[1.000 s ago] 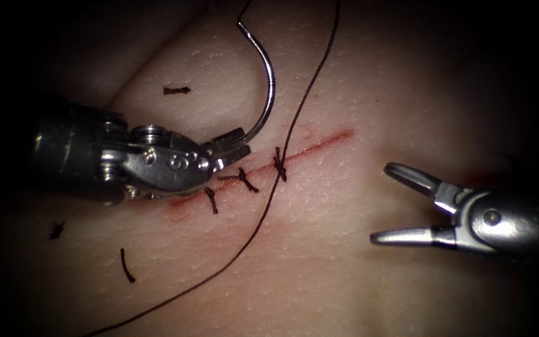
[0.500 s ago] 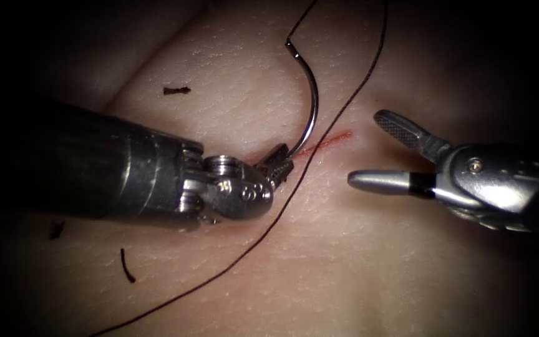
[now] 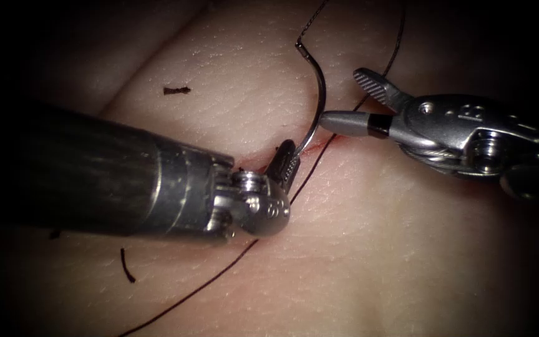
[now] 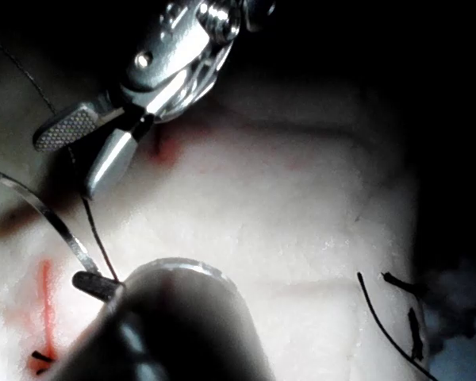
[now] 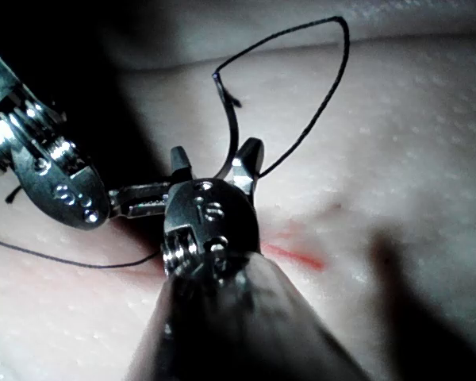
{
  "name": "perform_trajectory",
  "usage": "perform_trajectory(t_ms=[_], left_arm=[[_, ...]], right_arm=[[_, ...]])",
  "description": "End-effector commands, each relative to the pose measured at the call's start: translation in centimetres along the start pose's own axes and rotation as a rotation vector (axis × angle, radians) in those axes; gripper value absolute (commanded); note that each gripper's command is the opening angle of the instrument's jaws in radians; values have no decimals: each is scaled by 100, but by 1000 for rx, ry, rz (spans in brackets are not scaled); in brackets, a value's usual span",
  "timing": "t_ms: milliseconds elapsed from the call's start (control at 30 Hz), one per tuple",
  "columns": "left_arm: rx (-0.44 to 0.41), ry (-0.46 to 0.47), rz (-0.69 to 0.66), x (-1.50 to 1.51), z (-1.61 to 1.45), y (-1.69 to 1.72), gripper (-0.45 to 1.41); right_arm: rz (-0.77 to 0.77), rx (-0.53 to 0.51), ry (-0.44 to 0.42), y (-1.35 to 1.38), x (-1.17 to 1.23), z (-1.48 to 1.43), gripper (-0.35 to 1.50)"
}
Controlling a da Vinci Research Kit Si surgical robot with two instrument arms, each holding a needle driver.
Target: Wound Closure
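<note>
My left tool [image 3: 287,156] lies across the cut [image 3: 327,143], jaws shut on the curved needle [image 3: 321,93] near its pointed end. The needle arcs up above the tissue [image 3: 369,249]; its tip is hidden at the jaws. Thread [image 3: 310,19] leaves its top end. My right tool [image 3: 339,97] stands open at the needle's mid-curve, lower jaw touching it, holding nothing. In the right wrist view the needle [image 5: 226,119] rises between the open right tool [image 5: 216,148], with the left tool [image 5: 139,198] beside it. In the left wrist view the needle [image 4: 47,218] leads to the left tool [image 4: 87,280].
The thread [image 3: 182,302] runs from beyond the right tool, under the left tool, to the lower left. Cut ends of thread [image 3: 176,90] lie on the tissue left of the cut, another piece [image 3: 126,265] lower down. Red fluid marks the cut [image 5: 293,254].
My left tool has carried the needle rightward along the cut, covering the earlier stitches. The right tool has come up and left, open, to the needle's mid-curve.
</note>
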Motion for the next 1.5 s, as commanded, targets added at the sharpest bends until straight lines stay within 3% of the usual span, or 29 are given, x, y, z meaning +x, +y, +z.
perform_trajectory(t_ms=[33, 433, 867, 1033, 1167, 1200, 1233, 1500], left_arm=[[4, -2, 0, 2, 2, 8, -45], [80, -25, 54, 4, -1, 11, -45], [96, -34, 67, 5, -2, 11, -45], [99, -37, 66, 5, -3, 11, -45], [101, -39, 70, 5, -3, 11, -45], [101, -43, 76, 5, -3, 11, -45], [102, -43, 76, 5, -3, 11, -45], [120, -43, 116, 5, -3, 10, -45]], right_arm=[[3, -1, 0, -4, 0, 10, 131], [12, -41, -37, -2, -4, 33, 121], [21, -110, -68, -14, -8, 46, 116], [22, -110, -70, -20, -7, 51, 106], [21, -108, -74, -21, -8, 52, 81], [25, -105, -72, -22, -9, 50, -15], [30, -105, -72, -23, -10, 49, -35], [48, -126, -80, -25, -13, 49, -35]])
